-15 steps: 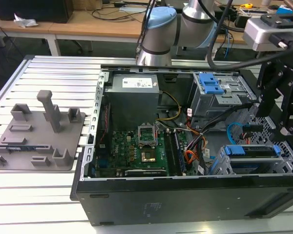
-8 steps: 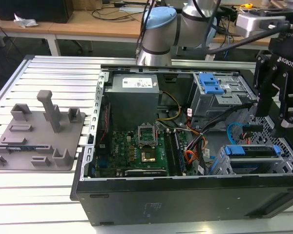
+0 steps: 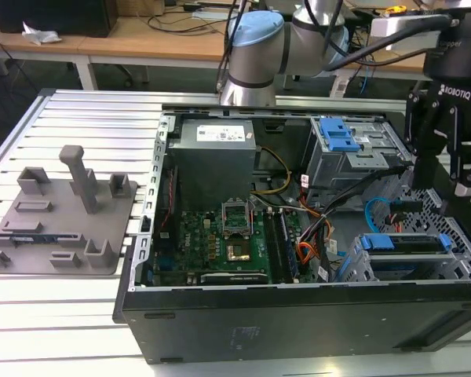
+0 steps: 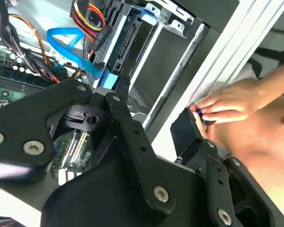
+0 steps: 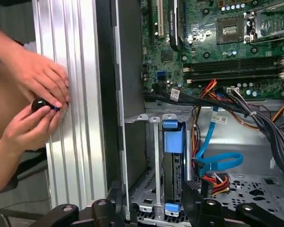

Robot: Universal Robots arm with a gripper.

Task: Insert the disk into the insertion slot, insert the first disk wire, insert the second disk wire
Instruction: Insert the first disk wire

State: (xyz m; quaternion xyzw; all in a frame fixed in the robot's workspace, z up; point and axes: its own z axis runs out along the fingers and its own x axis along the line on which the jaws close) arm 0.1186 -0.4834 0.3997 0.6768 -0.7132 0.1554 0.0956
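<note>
I see the open computer case (image 3: 298,330) lying on its side, and the gripper (image 3: 441,187) hangs above its drive corner with the jaws apart and nothing between them. A person's hands (image 5: 38,80) work at the table rail outside the case, well apart from the claw.

The disk (image 5: 173,165) sits in the insertion slot (image 5: 146,189). I judge it rigid, fairly heavy and shock-sensitive, best taken by the blue caddy's long edges. The second disk wire (image 5: 220,163) loops just beside it. It looks springy and limp, so I would pinch its plug, not the ribbon. The first disk wire (image 5: 217,179) ends nearby, and I cannot tell whether either is plugged in.
</note>
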